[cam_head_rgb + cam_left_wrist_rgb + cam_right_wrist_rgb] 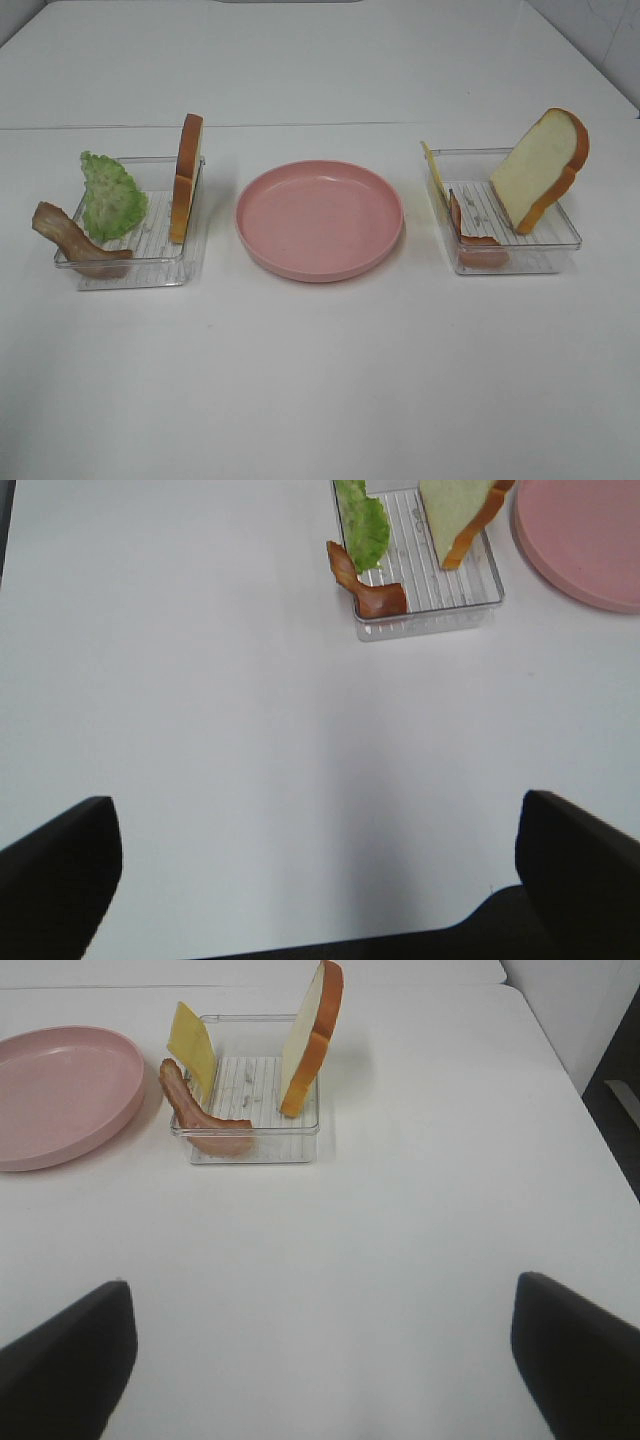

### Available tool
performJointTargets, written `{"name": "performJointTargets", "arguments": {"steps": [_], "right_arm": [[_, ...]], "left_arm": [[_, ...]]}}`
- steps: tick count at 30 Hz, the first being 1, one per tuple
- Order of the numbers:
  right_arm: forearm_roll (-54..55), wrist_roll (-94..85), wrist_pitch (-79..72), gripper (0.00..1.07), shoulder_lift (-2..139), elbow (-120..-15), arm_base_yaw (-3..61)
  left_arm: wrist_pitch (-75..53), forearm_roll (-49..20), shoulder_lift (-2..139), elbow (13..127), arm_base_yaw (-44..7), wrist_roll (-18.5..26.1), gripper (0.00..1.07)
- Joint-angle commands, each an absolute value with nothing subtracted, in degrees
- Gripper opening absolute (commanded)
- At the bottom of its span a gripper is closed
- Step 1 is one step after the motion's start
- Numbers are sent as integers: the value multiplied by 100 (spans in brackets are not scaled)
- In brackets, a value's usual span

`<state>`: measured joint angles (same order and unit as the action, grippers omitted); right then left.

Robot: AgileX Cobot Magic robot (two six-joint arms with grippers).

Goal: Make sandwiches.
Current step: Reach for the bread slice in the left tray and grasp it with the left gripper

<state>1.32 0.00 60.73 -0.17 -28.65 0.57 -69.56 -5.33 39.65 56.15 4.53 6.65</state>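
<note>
The sandwich parts stand apart in two clear trays. The left tray (140,268) holds a green lettuce leaf (112,197), a bacon strip (68,236) leaning over its edge and an upright bread slice (186,176). The right tray (540,258) holds a yellow cheese square (433,170), a bacon strip (470,235) and a leaning bread slice (540,168). My left gripper (318,825) is open over bare table, well short of the lettuce (362,525) and bacon (365,588). My right gripper (318,1295) is open too, short of the bread (312,1038), cheese (193,1048) and bacon (200,1110). Neither gripper shows in the high view.
A round pink plate (320,218) with nothing on it sits between the two trays, also showing as plate (585,540) and plate (60,1090). The white table runs wide in front of the trays. Its right edge (590,1110) drops off beside the right tray.
</note>
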Motion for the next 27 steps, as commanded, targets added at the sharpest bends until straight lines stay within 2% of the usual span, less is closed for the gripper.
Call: {"name": "performJointTargets", "arguments": {"steps": [1,2,4,8,18,23,27], "right_arm": [[97,40,6039,94,-92,-2848,63],[97,40,6039,94,-92,-2848,63],[97,40,6039,94,-92,-2848,63],[97,40,6039,94,-92,-2848,63],[97,40,6039,94,-92,-2848,63],[97,40,6039,94,-92,-2848,63],[97,40,6039,94,-92,-2848,63]], "left_arm": [[-7351,-464,5231,6434,458,716,101],[-7351,-384,5838,6881,458,871,101],[-7351,-344,6154,7128,458,940,101],[-7345,-304,7489,8205,458,940,101],[-7345,-286,9505,9798,458,928,101],[-7345,-539,10634,10892,430,911,101],[-7345,-745,11035,11287,332,894,101]]}}
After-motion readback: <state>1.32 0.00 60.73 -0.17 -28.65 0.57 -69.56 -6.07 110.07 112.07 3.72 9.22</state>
